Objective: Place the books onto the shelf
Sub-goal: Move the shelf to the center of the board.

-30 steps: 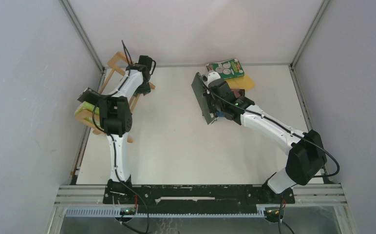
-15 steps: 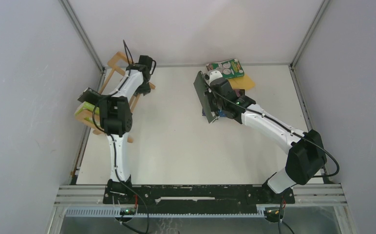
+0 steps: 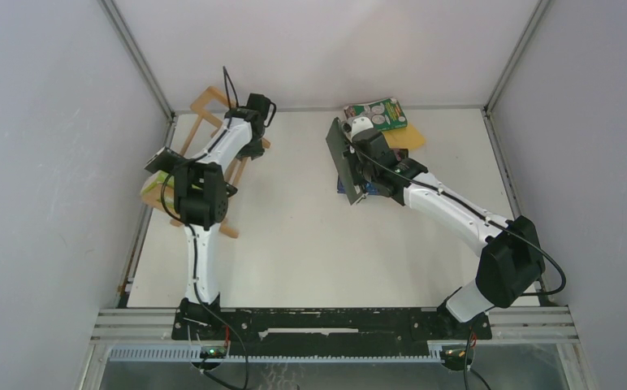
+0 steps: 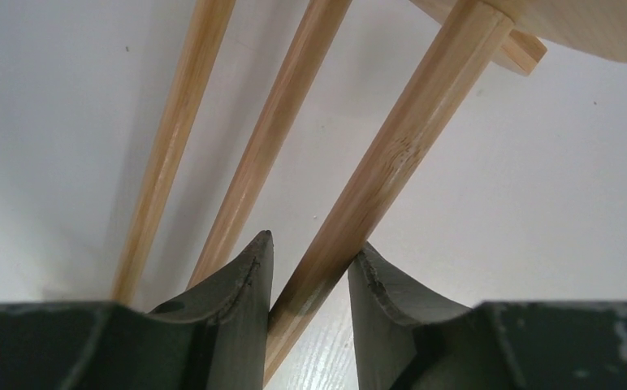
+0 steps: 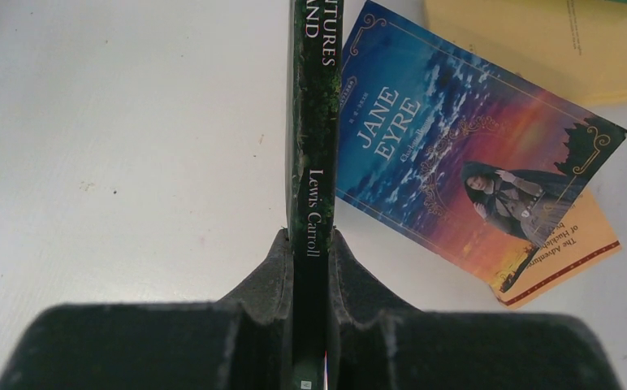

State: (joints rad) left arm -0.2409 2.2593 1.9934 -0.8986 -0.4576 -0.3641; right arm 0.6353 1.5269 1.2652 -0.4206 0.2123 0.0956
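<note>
Books sit in two spots: a lime-green book point(image 3: 154, 192) and a dark one are on the shelf point(image 4: 412, 130) at the left edge of the worktop point(image 3: 310, 244). The others are right of centre at the back, where a Jane Eyre paperback point(image 5: 456, 154) lies flat near a yellow-orange book point(image 5: 538, 49).

The right jaws are clamped on a dark book point(image 5: 314, 130), the Lewis Carroll one, pinching it at the spine so it stands on edge beside that pile. From where I stand I can't tell whether its lower edge touches the worktop. The left jaws are closed around one round rail of the shelf, with both fingers against the wood as far as I can see.

To my eye the step in hand is getting the dark book across to the shelf while the other arm pulls the shelf towards the middle of the worktop. Done well, I'd say the book should be lifted clear of the worktop before it travels and kept vertical with the spine in line. It should go in between the frame ends, next to the lime-green book, and its bottom edge should rest on the rails before the right jaws let go. The left grip ought to hold firm, since that light rack looks easy to nudge.
</note>
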